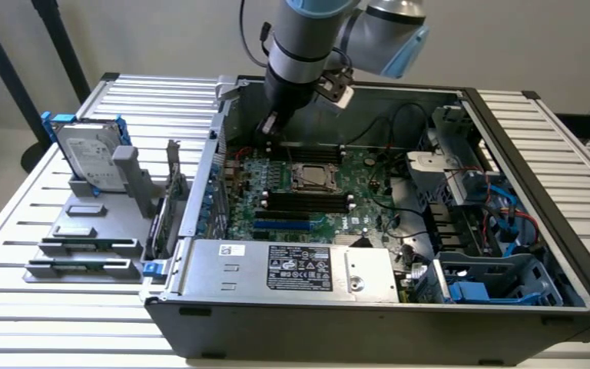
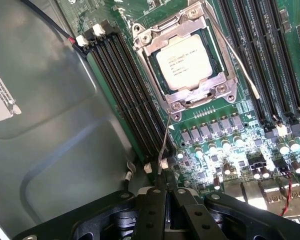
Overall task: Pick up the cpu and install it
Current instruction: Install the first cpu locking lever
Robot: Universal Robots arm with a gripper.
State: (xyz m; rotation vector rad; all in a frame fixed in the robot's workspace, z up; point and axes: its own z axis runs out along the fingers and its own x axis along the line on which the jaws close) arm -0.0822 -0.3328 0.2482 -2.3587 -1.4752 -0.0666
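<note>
The cpu (image 2: pixel 184 62), a small square chip with a silver-grey top, lies flat in the socket frame (image 2: pixel 155 42) on the green motherboard (image 1: pixel 367 207). In the exterior view the cpu (image 1: pixel 312 176) sits mid-board inside the open computer case. My gripper (image 1: pixel 270 127) hangs above the board's far side, apart from the chip. In the wrist view my gripper (image 2: pixel 168 200) has its black fingers (image 2: pixel 152 212) pressed together with nothing between them. A thin wire socket lever (image 2: pixel 164 145) reaches from the frame toward the fingertips. A second lever (image 2: pixel 240 70) runs along the frame's other side.
Black memory slots (image 2: pixel 125 90) flank the socket. A silver power supply (image 1: pixel 285 269) fills the case's near side, and cables and drive bays (image 1: pixel 510 207) crowd the exterior view's right. Outside, on the left, a grey holder carries a hard drive (image 1: pixel 88 157) and memory sticks (image 1: pixel 85 247).
</note>
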